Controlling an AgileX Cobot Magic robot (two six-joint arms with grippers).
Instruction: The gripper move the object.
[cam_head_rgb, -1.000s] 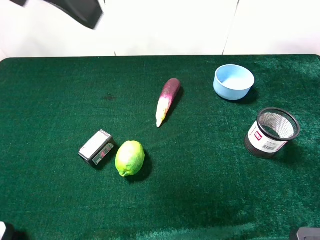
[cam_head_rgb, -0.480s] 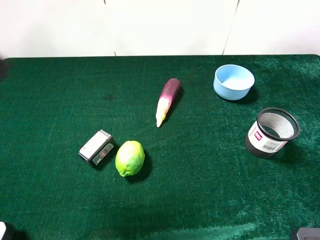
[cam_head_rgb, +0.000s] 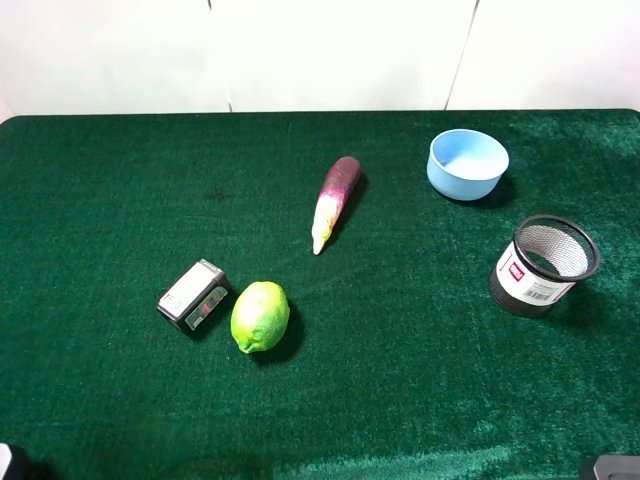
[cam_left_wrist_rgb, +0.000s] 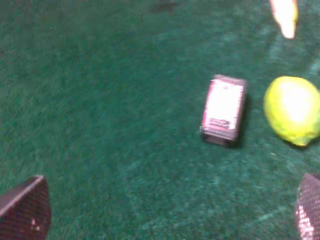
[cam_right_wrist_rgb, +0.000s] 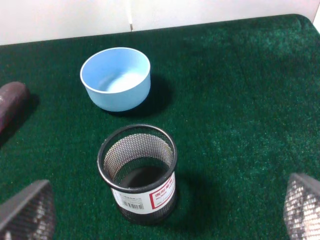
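Your worktop (cam_head_rgb: 120, 180) is a green felt sheet that fills nearly the whole high view. On its right side stand a black mesh cup (cam_head_rgb: 542, 264) with a white label and, behind it, a light blue bowl (cam_head_rgb: 467, 163). A purple-and-cream eggplant (cam_head_rgb: 335, 201) lies near the middle; the right wrist view cuts it off to a dark stub (cam_right_wrist_rgb: 11, 102), and the left wrist view shows only its pale tip (cam_left_wrist_rgb: 284, 15). The object (cam_head_rgb: 260, 316), a round yellow-green fruit with a small nub pointing toward the front edge, lies left of centre, just beside a small silver box (cam_head_rgb: 193, 295). You see it blurred and overexposed in the left wrist view (cam_left_wrist_rgb: 292, 110). Of each gripper you get only two mesh-textured fingers at the frame corners, left (cam_left_wrist_rgb: 25, 210) and right (cam_right_wrist_rgb: 27, 211); both pairs stand wide apart, holding nothing.
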